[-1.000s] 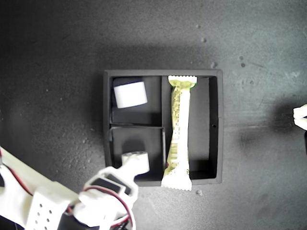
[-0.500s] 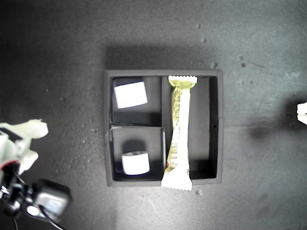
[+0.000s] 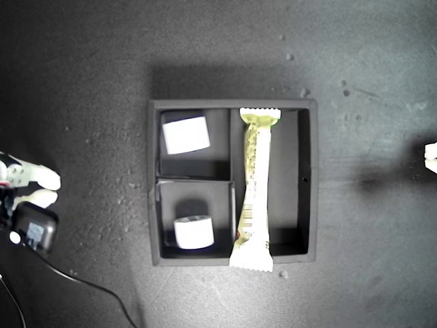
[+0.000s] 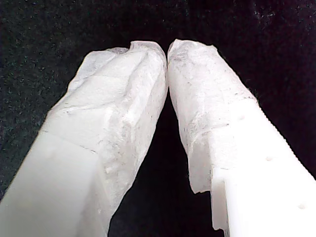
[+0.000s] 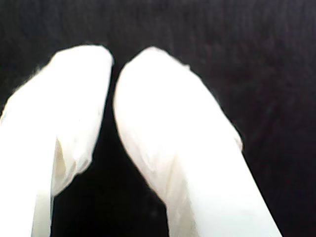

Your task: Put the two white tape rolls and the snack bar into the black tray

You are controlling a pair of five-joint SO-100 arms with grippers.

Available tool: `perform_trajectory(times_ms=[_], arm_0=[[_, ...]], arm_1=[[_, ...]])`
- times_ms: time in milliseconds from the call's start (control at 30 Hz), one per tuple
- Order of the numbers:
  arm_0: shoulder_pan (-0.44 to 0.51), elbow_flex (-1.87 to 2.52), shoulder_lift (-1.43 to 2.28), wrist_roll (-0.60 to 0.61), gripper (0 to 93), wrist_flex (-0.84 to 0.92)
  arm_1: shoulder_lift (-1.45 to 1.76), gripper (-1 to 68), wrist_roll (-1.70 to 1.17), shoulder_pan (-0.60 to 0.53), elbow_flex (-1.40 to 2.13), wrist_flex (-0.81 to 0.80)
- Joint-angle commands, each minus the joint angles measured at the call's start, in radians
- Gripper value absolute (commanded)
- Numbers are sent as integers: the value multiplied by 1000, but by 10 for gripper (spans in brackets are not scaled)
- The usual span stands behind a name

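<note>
Wrist views only: first tool [image 4: 167, 54], white fingertips pressed together, nothing held, dark counter behind. Second tool [image 5: 113, 69], blurred, tips drawn together, nothing between.

Exterior view only: a white arm end [image 3: 31, 181] at that view's left edge and a white arm piece [image 3: 431, 156] at its right edge; which is which cannot be told.

Black tray [image 3: 153, 184]: between the two arm ends, well apart from both.
- Small compartment: white tape roll [image 3: 186, 134].
- Other small compartment: second white tape roll [image 3: 193, 231], on its side.
- Long compartment, on the side away from the left-edge arm end: snack bar [image 3: 254, 184], one crimped end overlapping the wall.

Counter [image 3: 82, 82]: dark, matte, speckled with pale crumbs.
</note>
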Motion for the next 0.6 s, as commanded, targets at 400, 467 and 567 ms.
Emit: perform_trajectory(times_ms=[400,467,567], arm_0=[[-38,167,49,-18,1,-18],[-54,167,49,-31,1,14],[-69,167,49,-25,1,14]], arm_1=[[-6,-1,189,25,14,69],[-6,0,135,52,14,69],[0,0,41,123,14,69]])
